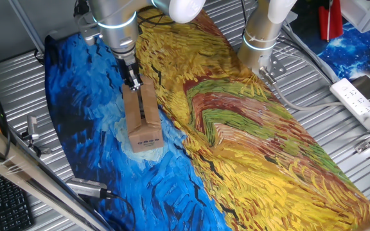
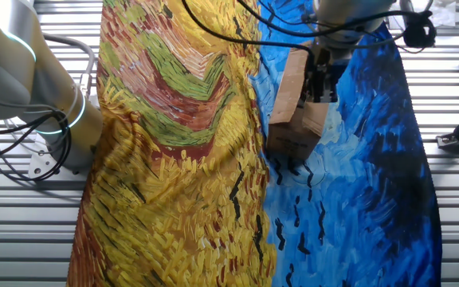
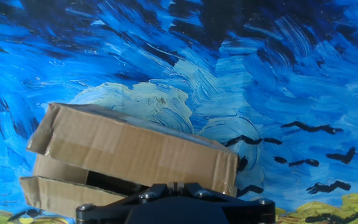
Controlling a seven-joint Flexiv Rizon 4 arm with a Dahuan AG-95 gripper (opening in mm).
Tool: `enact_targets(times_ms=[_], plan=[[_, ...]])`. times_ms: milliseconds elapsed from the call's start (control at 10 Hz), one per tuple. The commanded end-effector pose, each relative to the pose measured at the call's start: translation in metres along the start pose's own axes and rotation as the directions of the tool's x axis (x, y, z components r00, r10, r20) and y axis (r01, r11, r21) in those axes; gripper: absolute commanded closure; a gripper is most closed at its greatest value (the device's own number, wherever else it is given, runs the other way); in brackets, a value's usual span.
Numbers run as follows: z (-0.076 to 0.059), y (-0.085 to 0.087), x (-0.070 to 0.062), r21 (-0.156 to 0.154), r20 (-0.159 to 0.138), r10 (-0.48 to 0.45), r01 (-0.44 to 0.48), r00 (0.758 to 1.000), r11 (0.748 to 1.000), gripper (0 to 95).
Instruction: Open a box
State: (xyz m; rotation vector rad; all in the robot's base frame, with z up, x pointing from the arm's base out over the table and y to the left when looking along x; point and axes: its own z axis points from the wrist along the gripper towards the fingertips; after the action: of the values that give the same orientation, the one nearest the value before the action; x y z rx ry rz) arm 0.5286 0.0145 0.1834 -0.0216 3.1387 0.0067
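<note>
The brown cardboard box (image 1: 143, 122) lies lengthwise on the blue part of the painted cloth, its printed end face toward the near edge in one fixed view. In the other fixed view the box (image 2: 292, 135) has one long top flap (image 2: 288, 80) standing up. My gripper (image 1: 133, 80) is above the box's top at its far end, just beside the raised flap (image 2: 322, 84). In the hand view the fingers (image 3: 176, 185) are pressed together with nothing visible between them. The box (image 3: 129, 152) shows a dark gap under its lifted flap.
The cloth (image 1: 249, 128) covers a ribbed metal table. A second robot base (image 1: 262, 38) stands at the back, also seen in the other fixed view (image 2: 22, 88). A white power strip (image 1: 358, 102) lies at the right. A keyboard (image 1: 5, 205) is at the lower left.
</note>
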Motion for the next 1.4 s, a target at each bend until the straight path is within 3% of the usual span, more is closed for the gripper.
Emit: enact_targets(times_ms=[100, 600, 1400], plan=[[-0.001, 0.005, -0.003, 0.0, -0.003, 0.004, -0.004, 1.0, 1.0, 95.0], [0.0, 0.019, -0.01, -0.001, -0.001, 0.01, -0.01, 1.0, 1.0, 95.0], [0.001, 0.019, -0.011, 0.001, -0.005, 0.012, -0.012, 1.0, 1.0, 95.0]])
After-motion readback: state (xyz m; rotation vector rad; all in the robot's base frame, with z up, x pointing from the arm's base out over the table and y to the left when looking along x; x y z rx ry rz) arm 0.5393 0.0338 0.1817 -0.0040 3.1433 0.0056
